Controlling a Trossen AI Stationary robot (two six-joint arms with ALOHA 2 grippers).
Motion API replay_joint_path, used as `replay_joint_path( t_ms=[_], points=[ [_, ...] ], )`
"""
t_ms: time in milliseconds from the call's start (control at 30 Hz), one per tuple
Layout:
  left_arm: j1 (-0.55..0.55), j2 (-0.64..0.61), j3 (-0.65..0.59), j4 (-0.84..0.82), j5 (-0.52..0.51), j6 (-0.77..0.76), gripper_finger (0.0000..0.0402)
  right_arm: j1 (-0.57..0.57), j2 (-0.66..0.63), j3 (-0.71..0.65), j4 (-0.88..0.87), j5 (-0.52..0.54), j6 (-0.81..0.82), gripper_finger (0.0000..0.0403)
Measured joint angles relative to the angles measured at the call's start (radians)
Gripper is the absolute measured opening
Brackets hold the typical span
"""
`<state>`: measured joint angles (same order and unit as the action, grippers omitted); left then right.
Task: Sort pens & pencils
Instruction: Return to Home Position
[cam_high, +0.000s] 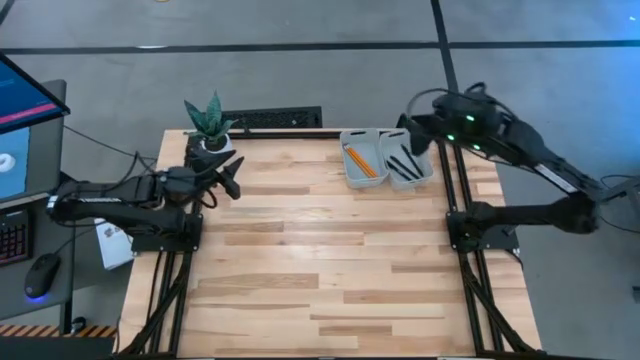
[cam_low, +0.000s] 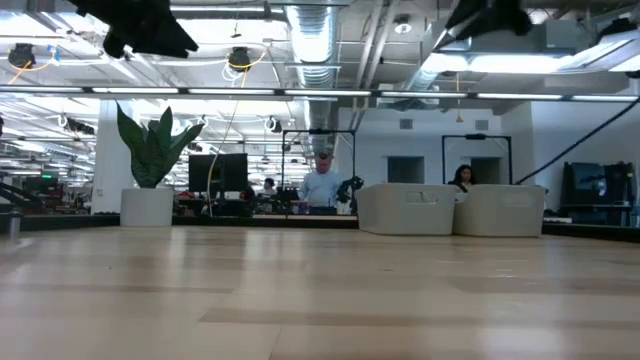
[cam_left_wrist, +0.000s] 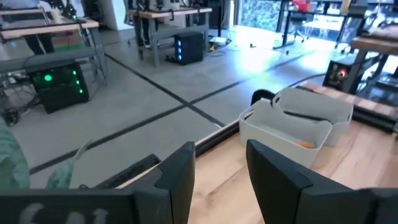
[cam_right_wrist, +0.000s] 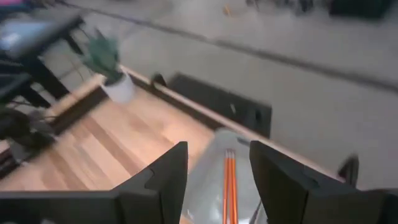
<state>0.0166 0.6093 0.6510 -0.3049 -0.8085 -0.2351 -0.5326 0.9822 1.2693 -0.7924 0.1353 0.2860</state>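
Note:
Two pale grey bins stand side by side at the table's far edge. The left bin (cam_high: 361, 158) holds the orange pencils (cam_high: 359, 162), which also show in the right wrist view (cam_right_wrist: 229, 180). The right bin (cam_high: 408, 156) holds the black pens (cam_high: 404, 165). My right gripper (cam_high: 418, 133) is open and empty, raised above the right bin's far end. My left gripper (cam_high: 233, 176) is open and empty, raised over the table's far left, near the plant. In the left wrist view the bins (cam_left_wrist: 292, 127) show ahead, with a bit of orange (cam_left_wrist: 303, 144) inside.
A potted plant (cam_high: 210, 125) in a white pot stands at the table's far left corner. A dark strip (cam_high: 272, 118) lies along the far edge. The wooden table top (cam_high: 320, 260) lies bare in the middle and near part. People sit in the room beyond (cam_low: 321, 183).

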Motion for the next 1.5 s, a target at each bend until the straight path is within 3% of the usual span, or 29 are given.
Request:
replay_joint_path(
  t_ms=[233,367,567,733,1133,1500],
  points=[
    [0.000,-0.098,0.000,-0.182,0.000,-0.094,0.0137,0.161,-0.168,-0.113,0.097,0.130,-0.057,0.0192],
    [-0.012,-0.147,-0.002,-0.244,0.008,-0.126,0.0137,0.240,-0.256,-0.240,0.192,0.141,-0.058,0.0192],
    [-0.035,-0.244,-0.137,-0.078,0.010,-0.090,0.0137,0.339,-0.362,-0.446,0.440,0.143,-0.083,0.0194],
    [-0.036,-0.351,-0.250,-0.044,0.016,-0.126,0.0137,0.394,-0.455,-0.597,0.577,0.143,-0.084,0.0192],
    [-0.036,-0.604,-0.384,-0.021,0.018,-0.104,0.0137,0.480,-0.708,-0.870,0.709,0.143,-0.112,0.0192],
    [-0.036,-0.606,-0.463,-0.013,0.018,-0.141,0.0137,0.487,-0.977,-1.071,0.777,0.157,-0.129,0.0192]
  ],
)
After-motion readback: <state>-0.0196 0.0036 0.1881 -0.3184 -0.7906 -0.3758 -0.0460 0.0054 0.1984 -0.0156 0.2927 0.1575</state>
